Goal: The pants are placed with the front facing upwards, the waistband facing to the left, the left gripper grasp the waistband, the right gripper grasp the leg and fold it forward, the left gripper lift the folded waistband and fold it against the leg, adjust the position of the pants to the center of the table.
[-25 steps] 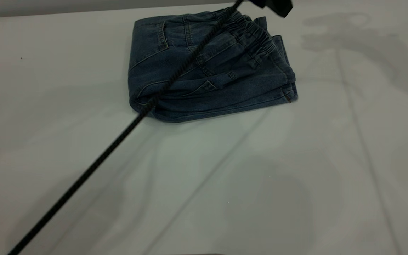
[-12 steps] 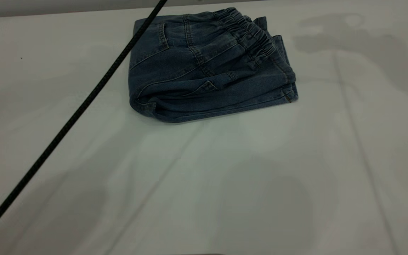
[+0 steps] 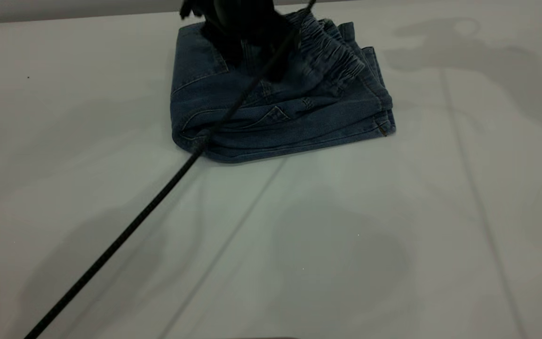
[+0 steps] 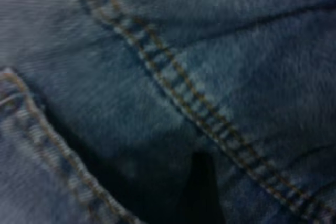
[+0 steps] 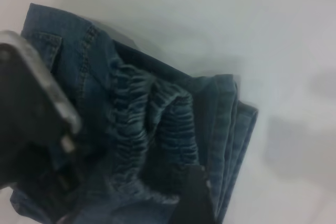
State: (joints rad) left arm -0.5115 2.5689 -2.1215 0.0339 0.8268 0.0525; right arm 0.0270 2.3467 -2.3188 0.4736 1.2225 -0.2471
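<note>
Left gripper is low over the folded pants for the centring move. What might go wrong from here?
1. The left gripper sits on the pants beside the waistband; dragging may slide only the top layer and open the fold.
2. Its cable crosses the pants' near corner and may snag it.

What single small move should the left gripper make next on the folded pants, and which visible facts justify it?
Probably draw the folded pants toward the table's middle. The left gripper is down on the bundle's far part beside the waistband, and the bundle lies near the far edge of the table. Whether the gripper has hold of the denim cannot be seen.
</note>
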